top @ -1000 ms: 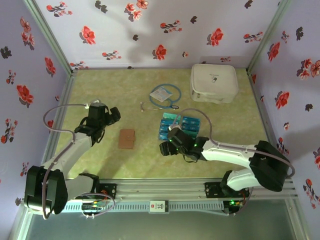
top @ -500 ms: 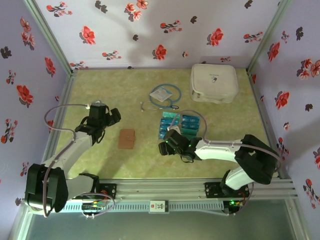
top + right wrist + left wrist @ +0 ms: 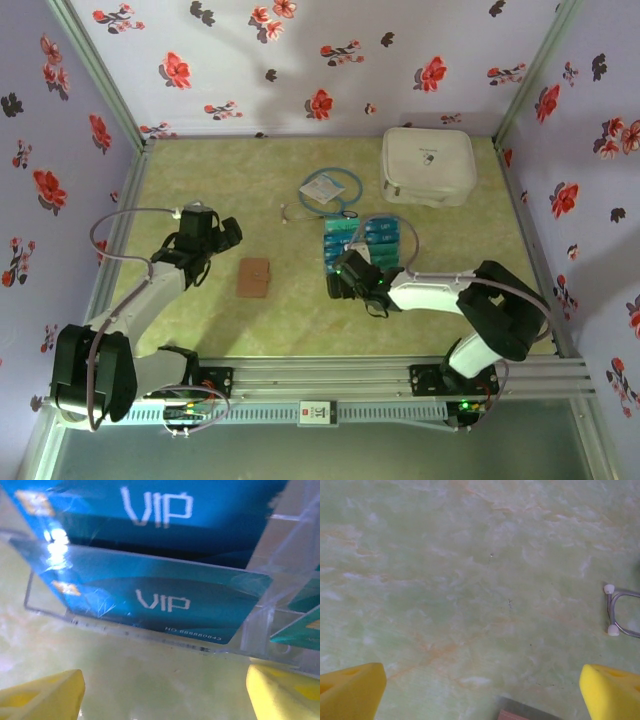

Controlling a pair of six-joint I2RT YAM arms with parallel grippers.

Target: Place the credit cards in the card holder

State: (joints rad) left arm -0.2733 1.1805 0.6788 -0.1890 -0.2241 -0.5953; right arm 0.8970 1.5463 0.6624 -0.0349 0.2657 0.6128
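Right gripper (image 3: 165, 692) is held wide open right at the thin blue-and-teal credit cards (image 3: 362, 245) mid-frame, probably so one can be pinched, with the flat reddish-brown leather card holder (image 3: 255, 277) left centre-left near the wide-open left gripper (image 3: 228, 231).

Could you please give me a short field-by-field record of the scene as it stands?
credit cards: blue and teal, marked VIP, in a clear tray
card holder: brown wallet, flat on the table, left of the cards
left gripper: open, empty, over bare table
right gripper: open, empty, just short of the nearest card
other items: white zip case, stethoscope
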